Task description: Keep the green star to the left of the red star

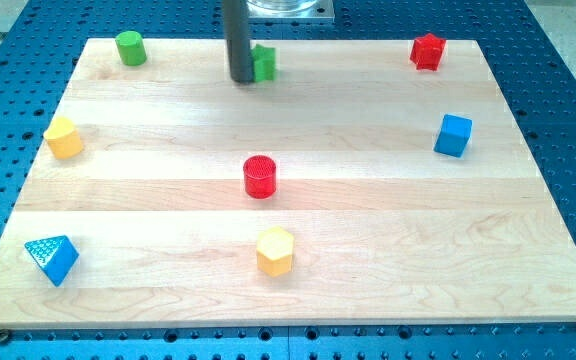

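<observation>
The green star [264, 63] lies near the view's top, a little left of centre, partly hidden behind the dark rod. My tip [239, 79] stands right against the star's left side. The red star [427, 51] lies at the view's top right, far to the right of the green star.
A green cylinder [129, 47] sits at the top left. A yellow block [64, 138] is at the left edge. A blue triangle [51, 257] is at the bottom left. A red cylinder [260, 176] and a yellow hexagon [275, 250] are in the middle. A blue cube [453, 135] is at the right.
</observation>
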Robot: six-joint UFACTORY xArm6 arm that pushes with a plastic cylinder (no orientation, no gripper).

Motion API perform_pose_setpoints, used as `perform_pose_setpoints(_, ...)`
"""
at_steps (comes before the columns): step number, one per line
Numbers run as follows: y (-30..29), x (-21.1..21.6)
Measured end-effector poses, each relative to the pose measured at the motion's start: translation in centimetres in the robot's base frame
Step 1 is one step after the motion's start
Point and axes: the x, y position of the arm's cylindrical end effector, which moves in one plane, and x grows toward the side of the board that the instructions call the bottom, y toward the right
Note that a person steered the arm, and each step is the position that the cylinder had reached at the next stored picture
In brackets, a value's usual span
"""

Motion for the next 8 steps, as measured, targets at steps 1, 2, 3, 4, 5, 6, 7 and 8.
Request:
perform_pose_setpoints(1, 0.3, -0.2)
perform_pose_setpoints(2, 4.6, -1.4)
perform_pose_setpoints(3, 5.0, -1.1)
perform_pose_setpoints(4, 5.0, 0.0)
perform_pose_setpoints(5, 5.0, 0.0)
perform_pose_setpoints(6, 5.2, 1.5)
perform_pose_setpoints(7, 5.5, 1.8)
perform_pose_setpoints(8, 5.5, 1.8)
